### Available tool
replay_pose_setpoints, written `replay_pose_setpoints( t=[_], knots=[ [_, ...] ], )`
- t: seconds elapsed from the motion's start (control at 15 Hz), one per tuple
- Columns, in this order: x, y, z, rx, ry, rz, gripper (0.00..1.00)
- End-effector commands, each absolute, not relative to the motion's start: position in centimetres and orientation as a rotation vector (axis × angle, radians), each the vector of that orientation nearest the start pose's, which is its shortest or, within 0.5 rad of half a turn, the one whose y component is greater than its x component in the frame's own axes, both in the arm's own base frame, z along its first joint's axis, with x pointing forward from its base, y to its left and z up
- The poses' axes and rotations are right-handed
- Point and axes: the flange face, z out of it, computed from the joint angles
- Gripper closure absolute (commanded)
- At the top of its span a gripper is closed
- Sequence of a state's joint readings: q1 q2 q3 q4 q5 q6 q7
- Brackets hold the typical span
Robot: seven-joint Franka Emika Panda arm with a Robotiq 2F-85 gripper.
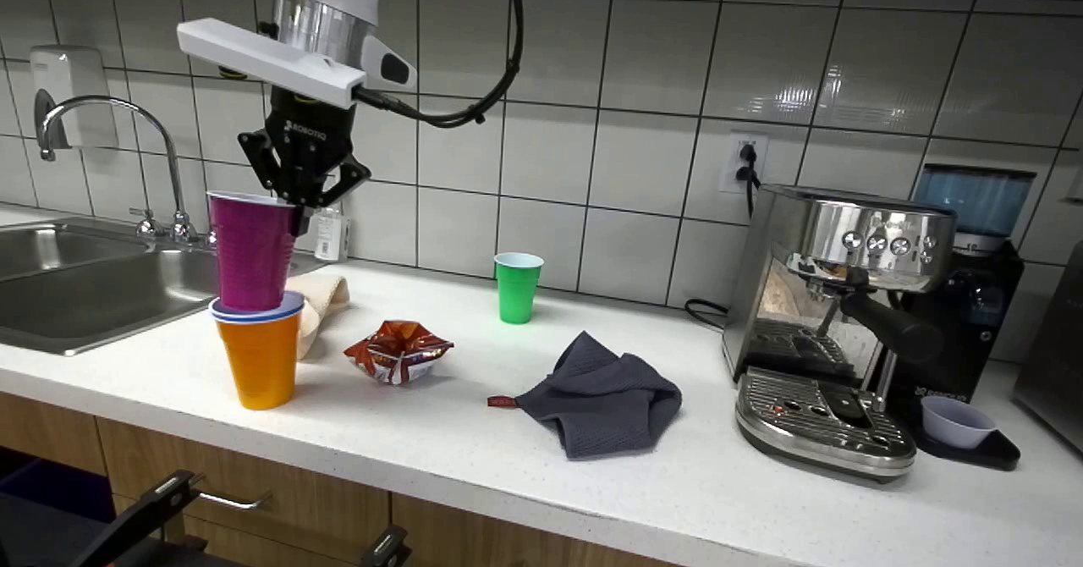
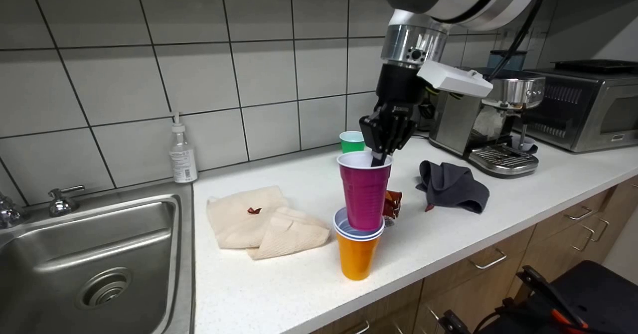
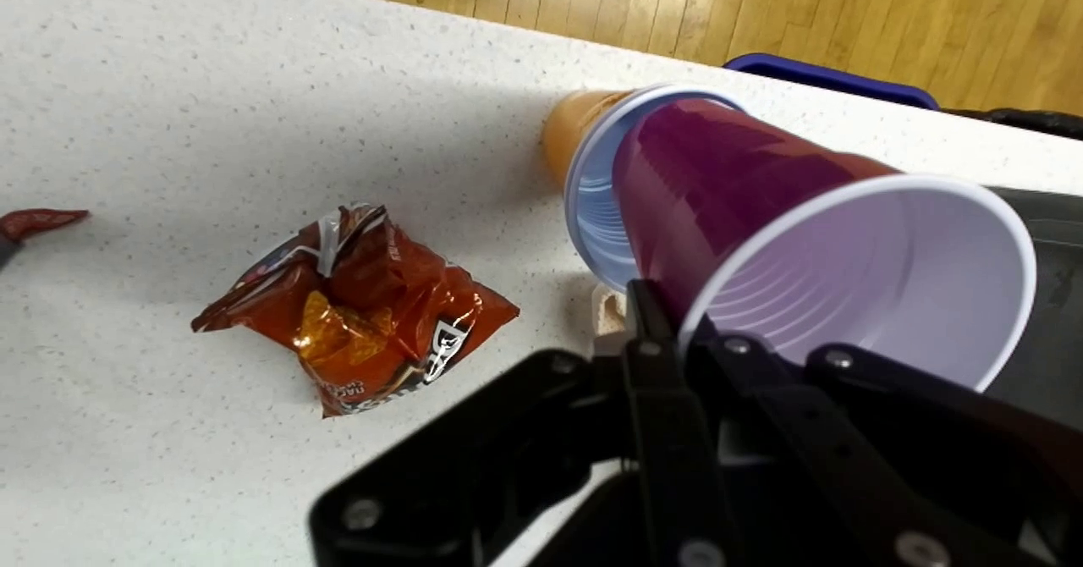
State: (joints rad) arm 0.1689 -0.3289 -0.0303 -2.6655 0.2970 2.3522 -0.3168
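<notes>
Purple cup (image 2: 365, 197), pinched in jaws, partly hides the orange cup (image 2: 358, 258)

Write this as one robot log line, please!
pincer: gripping purple cup by rim | its bottom: at mouth of blue cup | touching: unclear | blue cup: nested in orange cup

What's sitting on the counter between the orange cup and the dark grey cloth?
A red snack bag lies between the orange cup and the dark grey cloth, as an exterior view shows.
</notes>
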Motion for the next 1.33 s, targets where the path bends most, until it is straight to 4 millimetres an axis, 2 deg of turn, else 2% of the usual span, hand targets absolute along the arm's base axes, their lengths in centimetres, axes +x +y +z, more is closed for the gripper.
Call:
replay_pose_setpoints(
  t=[0.0, 0.53, 1.27],
  knots=[
    [39.5, 6.3, 34.3, -2.913, -0.372, -0.085, 0.99],
    [39.9, 6.3, 33.5, -2.911, -0.369, -0.127, 0.99],
    [39.8, 7.0, 31.2, -2.927, -0.375, -0.135, 0.99]
  ],
)
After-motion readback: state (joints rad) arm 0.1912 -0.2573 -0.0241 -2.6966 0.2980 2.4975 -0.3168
